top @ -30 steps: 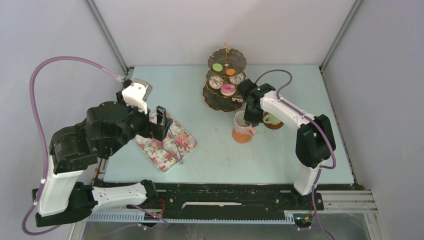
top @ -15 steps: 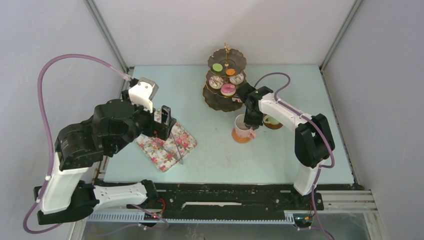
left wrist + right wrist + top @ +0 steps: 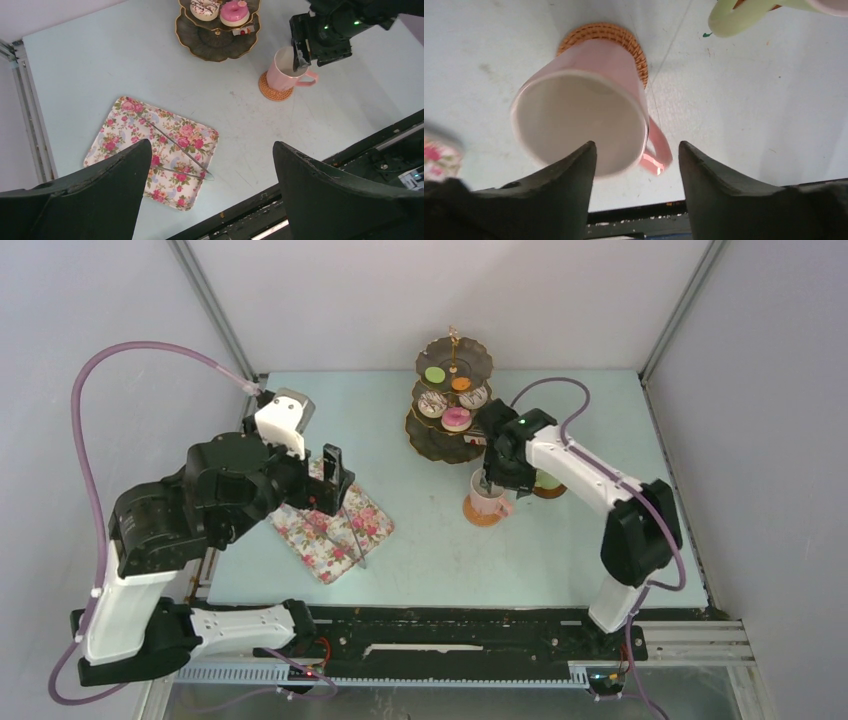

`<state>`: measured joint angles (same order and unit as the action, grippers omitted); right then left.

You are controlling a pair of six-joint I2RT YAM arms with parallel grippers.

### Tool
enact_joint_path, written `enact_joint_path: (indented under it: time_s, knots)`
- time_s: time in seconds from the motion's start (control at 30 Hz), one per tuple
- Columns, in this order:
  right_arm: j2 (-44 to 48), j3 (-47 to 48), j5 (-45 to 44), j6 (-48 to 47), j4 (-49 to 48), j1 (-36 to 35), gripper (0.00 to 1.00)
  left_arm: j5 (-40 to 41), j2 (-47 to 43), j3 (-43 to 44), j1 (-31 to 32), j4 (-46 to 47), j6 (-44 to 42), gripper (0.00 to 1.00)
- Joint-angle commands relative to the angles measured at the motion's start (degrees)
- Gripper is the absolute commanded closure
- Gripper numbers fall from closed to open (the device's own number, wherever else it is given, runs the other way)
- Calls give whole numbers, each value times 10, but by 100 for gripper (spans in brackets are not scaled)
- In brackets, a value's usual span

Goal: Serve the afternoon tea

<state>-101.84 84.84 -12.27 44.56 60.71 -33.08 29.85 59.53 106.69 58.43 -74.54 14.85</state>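
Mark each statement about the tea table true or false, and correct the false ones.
1. The pink cup stands on a woven coaster. True.
2. The tongs lie on the tiered stand. False: they lie on the floral cloth.
3. The left gripper is open. True.
4. The pink doughnut sits on the stand's top tier. False: it sits on a lower tier.

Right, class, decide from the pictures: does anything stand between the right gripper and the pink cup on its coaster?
Nothing visible does. The right gripper hangs directly over the pink cup, its open jaws straddling the rim near the handle. The other cup sits apart, off to one side.
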Motion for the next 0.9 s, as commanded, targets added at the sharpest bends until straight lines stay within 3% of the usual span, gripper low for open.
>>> enact_joint_path:
  time_s: [0.0,0.3,0.37,0.4,0.43,0.63,0.87]
  knots:
    - [110,60,-28,-4,50,-7,33,1,-14,15,-3,-3,45,2]
    - [345,92,-15,-75,99,-8,20,33,-123,-91,-3,121,148,2]
    - [408,99,-14,-90,95,-7,12,51,-150,-112,-3,160,141,2]
    - [439,103,-13,-97,93,-6,2,64,-161,-120,-2,175,134,2]
    - [476,108,-12,-102,90,-6,0,77,-171,-125,-2,192,127,2]
    - [579,156,-19,-146,82,-6,0,146,-199,-122,-3,260,75,2]
    - [622,167,-63,-183,63,-6,0,212,-205,-109,-3,290,77,2]
